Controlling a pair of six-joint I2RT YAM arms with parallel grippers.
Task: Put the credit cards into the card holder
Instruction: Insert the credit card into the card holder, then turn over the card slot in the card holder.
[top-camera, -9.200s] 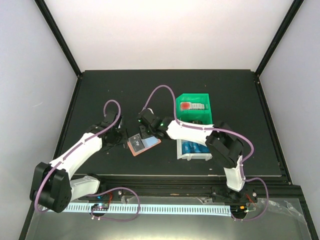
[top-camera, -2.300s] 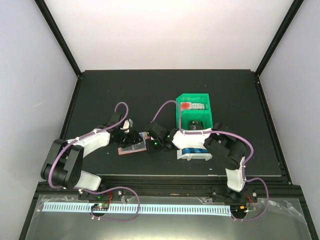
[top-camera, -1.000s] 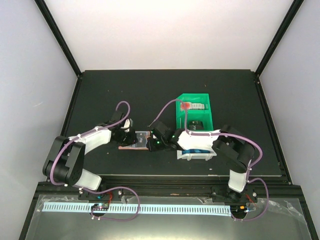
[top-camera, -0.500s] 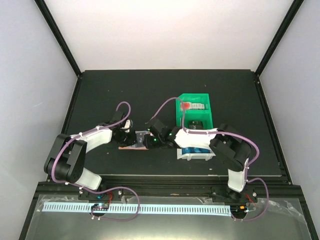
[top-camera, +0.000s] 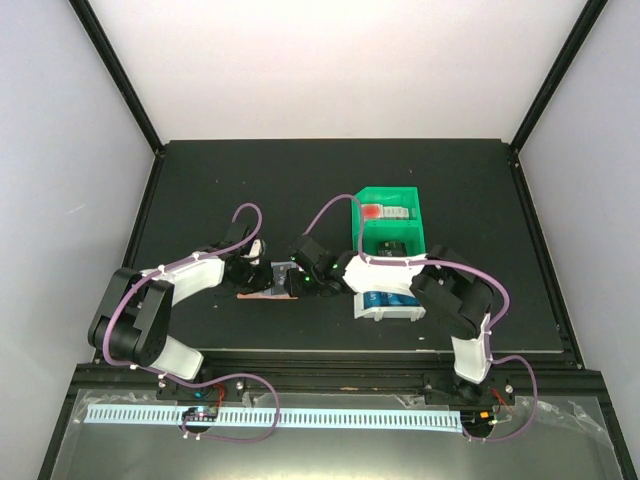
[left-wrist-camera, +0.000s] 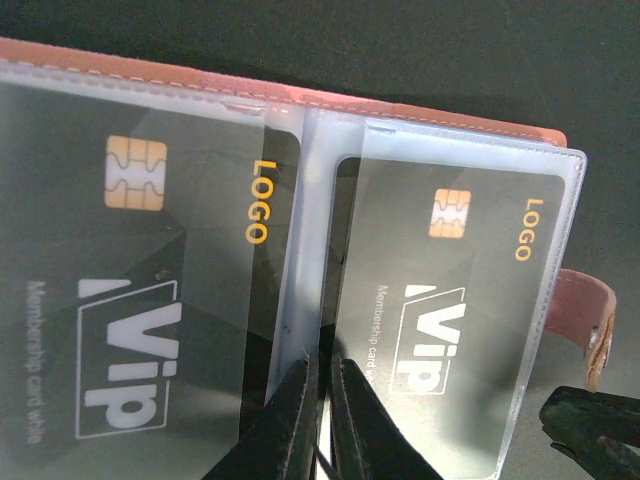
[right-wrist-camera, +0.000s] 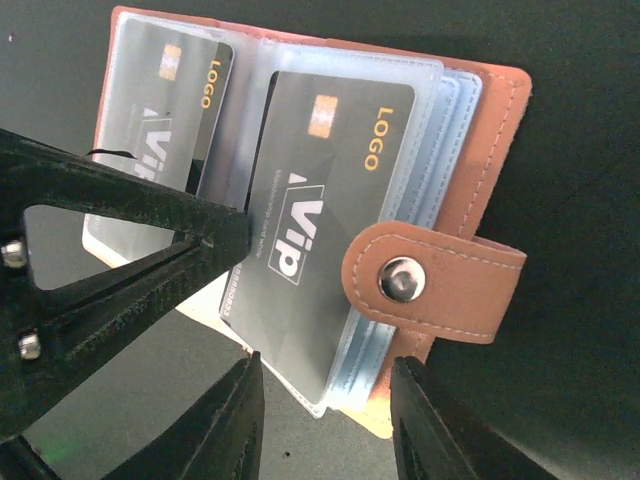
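Observation:
The salmon-pink card holder (top-camera: 268, 288) lies open on the black table between my two grippers. In the left wrist view its clear sleeves (left-wrist-camera: 455, 300) hold dark grey VIP cards (left-wrist-camera: 150, 300). My left gripper (left-wrist-camera: 325, 420) is nearly shut, its thin fingers pinching at the middle fold of the sleeves. In the right wrist view a grey card (right-wrist-camera: 320, 200) sits in the top sleeve, with the snap tab (right-wrist-camera: 430, 280) lying across it. My right gripper (right-wrist-camera: 325, 420) is open, its fingers either side of the holder's near edge. Blue cards (top-camera: 385, 298) lie in the white bin.
A green bin (top-camera: 390, 222) with a red-and-white item and a black item stands right of the holder. The white bin (top-camera: 362, 308) is just in front of it, under my right arm. The left gripper's black body (right-wrist-camera: 100, 270) shows close beside the holder.
My right gripper has shifted slightly left towards the holder over the last second. The left gripper stays on the holder, which has barely moved.

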